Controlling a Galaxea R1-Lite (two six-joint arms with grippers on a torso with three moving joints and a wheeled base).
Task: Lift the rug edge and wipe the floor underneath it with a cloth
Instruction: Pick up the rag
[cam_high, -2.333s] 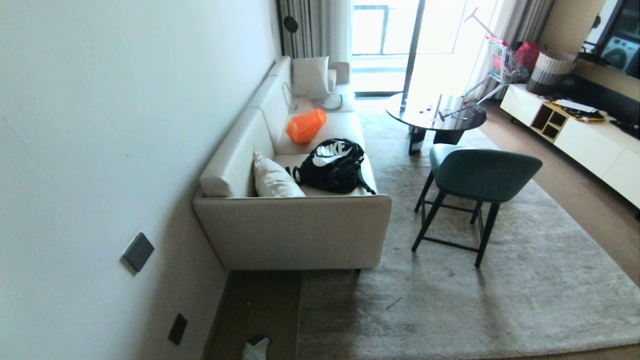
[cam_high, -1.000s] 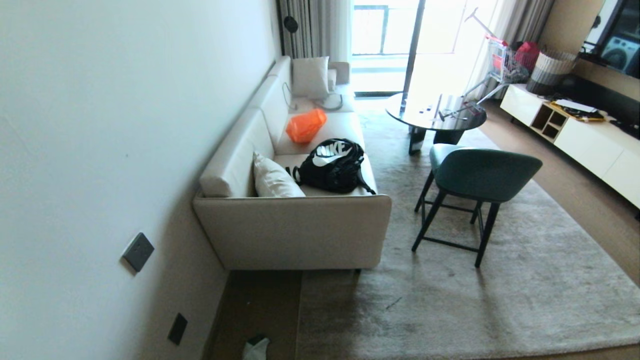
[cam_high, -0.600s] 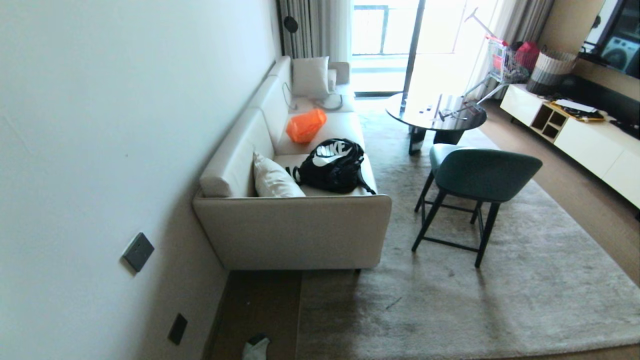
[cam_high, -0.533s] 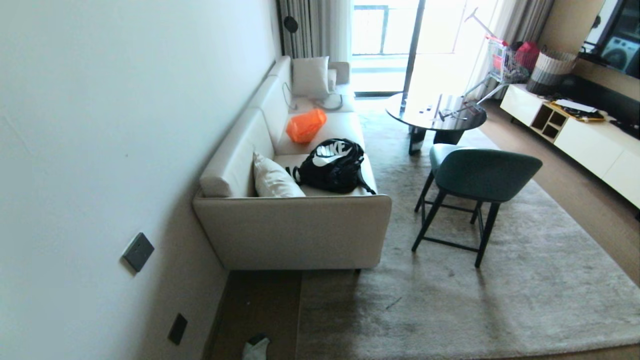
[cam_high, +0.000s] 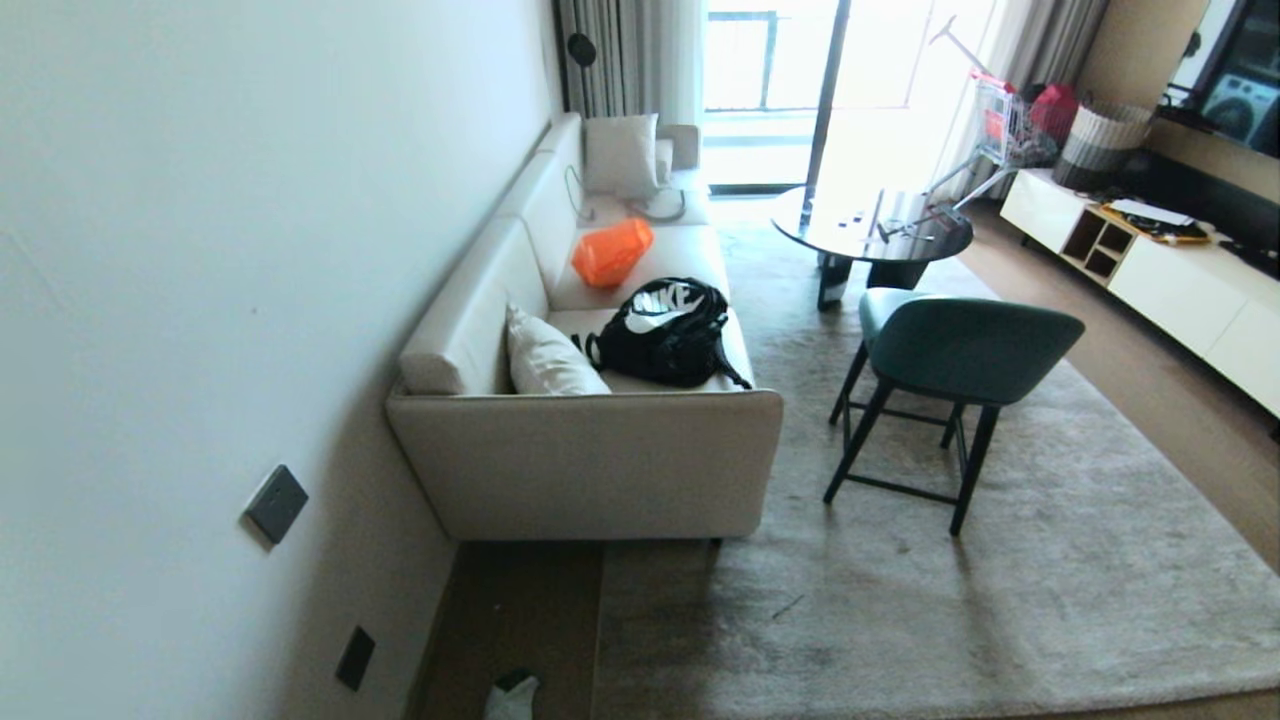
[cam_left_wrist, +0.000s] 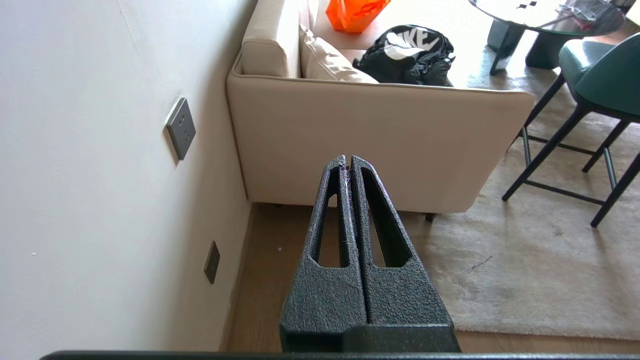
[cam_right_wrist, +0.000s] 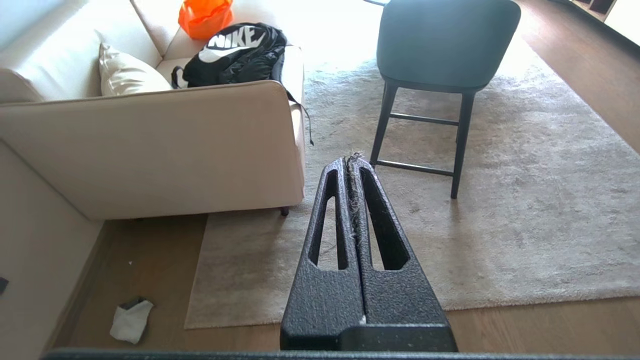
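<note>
both arms hang idle up front, the left pincer (cam_left_wrist: 349, 161) and right pincer (cam_right_wrist: 352, 161) each pressed together, holding nothing. the cloth (cam_right_wrist: 131, 320) lies crumpled on the floor (cam_right_wrist: 150, 250) near the wall, just beside the rug edge (cam_right_wrist: 197, 300), past the sofa (cam_right_wrist: 150, 145) end.

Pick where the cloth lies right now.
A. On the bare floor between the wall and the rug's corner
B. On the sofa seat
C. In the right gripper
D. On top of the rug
A: the cloth lies on the floor beside the rug edge, untouched by either gripper.
</note>
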